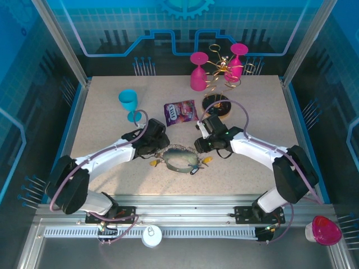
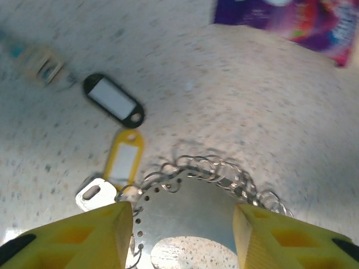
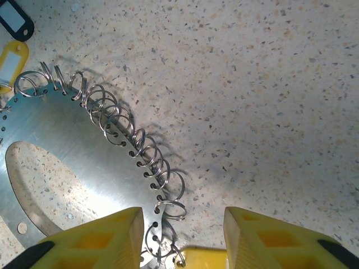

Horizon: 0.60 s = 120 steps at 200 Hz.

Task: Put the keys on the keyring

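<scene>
Both tools hang over the flat grey steel keyring [image 1: 178,151] at the centre of the beige speckled table [image 1: 106,117].
The keyring is a punched plate fringed with thin wire loops, and small tagged keys [image 1: 154,163] lie at its lower left and right edges in the top view. The left tool [image 2: 182,235], with blocky yellow plastic fingers, stands half open astride the plate's rim; I cannot tell whether it pinches it. The right tool [image 3: 182,241] is open, one finger over steel and the other over bare table, gripping nothing. In the left wrist view a yellow-tagged key [image 2: 124,157] and a glossy black oblong tag [image 2: 114,101] lie left of centre, with a crinkled purple snack packet [image 2: 291,17] in the upper right corner. At the top of the top view stand a teal plastic goblet [image 1: 129,103] and a gold wire rack [image 1: 221,70] holding pink goblets.
</scene>
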Each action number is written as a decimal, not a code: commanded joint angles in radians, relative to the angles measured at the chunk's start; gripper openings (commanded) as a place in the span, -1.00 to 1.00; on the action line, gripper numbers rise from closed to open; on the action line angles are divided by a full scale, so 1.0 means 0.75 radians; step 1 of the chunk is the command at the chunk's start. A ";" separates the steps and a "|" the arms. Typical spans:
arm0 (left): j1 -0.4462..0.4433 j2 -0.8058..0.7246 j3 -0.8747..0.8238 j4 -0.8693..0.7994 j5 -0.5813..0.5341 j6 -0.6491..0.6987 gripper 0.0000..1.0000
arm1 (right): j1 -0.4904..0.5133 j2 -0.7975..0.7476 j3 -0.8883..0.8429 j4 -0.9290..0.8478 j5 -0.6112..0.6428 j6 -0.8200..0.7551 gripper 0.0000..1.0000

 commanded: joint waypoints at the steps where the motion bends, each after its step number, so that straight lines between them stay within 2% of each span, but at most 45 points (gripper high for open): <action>1: -0.026 0.043 0.045 -0.132 -0.055 -0.277 -0.04 | -0.024 -0.057 -0.031 0.035 0.012 0.024 -0.16; 33: -0.058 0.093 0.082 -0.172 -0.068 -0.363 -0.07 | -0.026 -0.074 -0.063 0.055 -0.003 0.039 -0.17; 120: -0.055 0.253 0.126 -0.099 0.002 -0.400 -0.24 | -0.026 -0.089 -0.091 0.049 -0.003 0.097 -0.21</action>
